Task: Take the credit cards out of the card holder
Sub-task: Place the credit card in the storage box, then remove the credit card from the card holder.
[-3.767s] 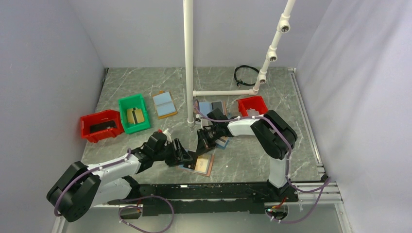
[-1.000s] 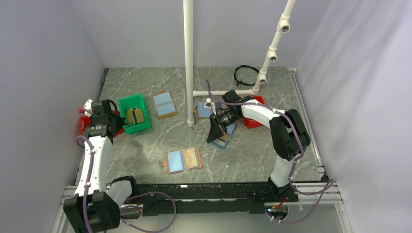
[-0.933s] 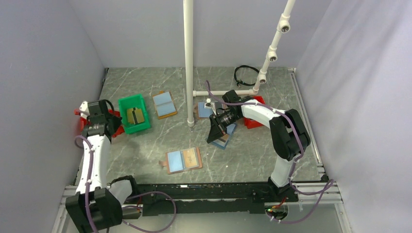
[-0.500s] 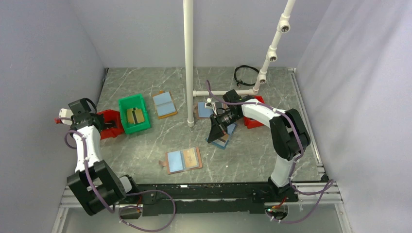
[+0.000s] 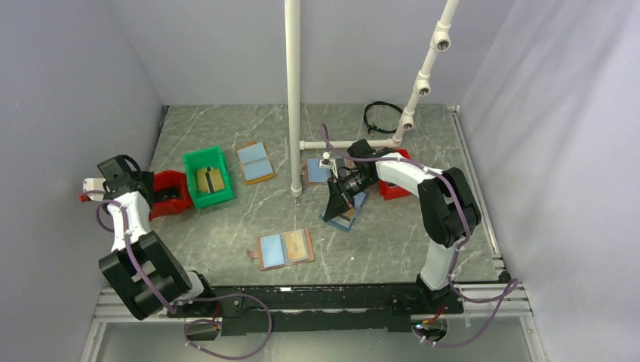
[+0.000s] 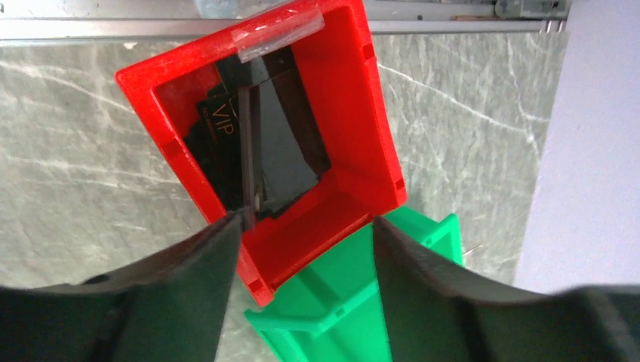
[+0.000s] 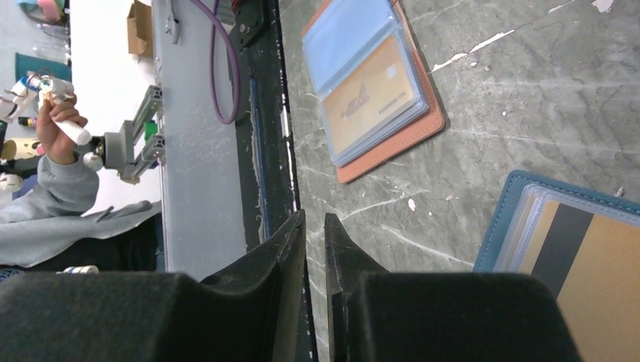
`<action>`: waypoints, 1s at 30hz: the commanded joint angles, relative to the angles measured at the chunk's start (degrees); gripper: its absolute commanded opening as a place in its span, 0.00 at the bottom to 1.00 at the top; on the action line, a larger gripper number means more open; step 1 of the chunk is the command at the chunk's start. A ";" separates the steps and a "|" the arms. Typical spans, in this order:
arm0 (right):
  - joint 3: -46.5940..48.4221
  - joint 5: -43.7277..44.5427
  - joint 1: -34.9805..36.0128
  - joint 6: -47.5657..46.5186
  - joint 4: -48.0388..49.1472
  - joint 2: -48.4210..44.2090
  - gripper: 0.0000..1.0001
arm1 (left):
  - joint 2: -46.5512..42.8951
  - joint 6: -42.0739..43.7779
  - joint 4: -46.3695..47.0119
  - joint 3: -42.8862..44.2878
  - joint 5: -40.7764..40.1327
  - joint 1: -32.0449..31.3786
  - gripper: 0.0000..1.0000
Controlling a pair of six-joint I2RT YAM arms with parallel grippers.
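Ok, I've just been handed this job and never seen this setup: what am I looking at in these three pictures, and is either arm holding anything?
A left arm and a right arm are bolted at the near edge of the table. The wide picture looks down from above and behind them; the other two come from a camera on each wrist. The left tool stands open over a red bin containing dark cards, beside a green bin; it holds nothing. The right tool has its fingers almost together, nothing visible between them, near a navy-rimmed holder. A tan holder with a gold card lies nearer the bases; farther back lie the card holder and an orange-brown holder with blue pockets.
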 commanded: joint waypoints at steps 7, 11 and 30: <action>3.64 -1.50 -0.99 -6.35 -4.61 -2.33 0.18 | -11.97 0.73 -5.49 1.81 4.04 0.46 0.80; 3.35 0.78 -0.99 -8.69 -5.08 -5.55 0.18 | -16.62 5.68 -7.15 -0.34 16.54 0.42 0.83; -3.49 10.08 -0.48 -4.61 5.51 -16.18 0.23 | -32.37 19.00 -7.86 -17.30 44.47 -26.99 0.92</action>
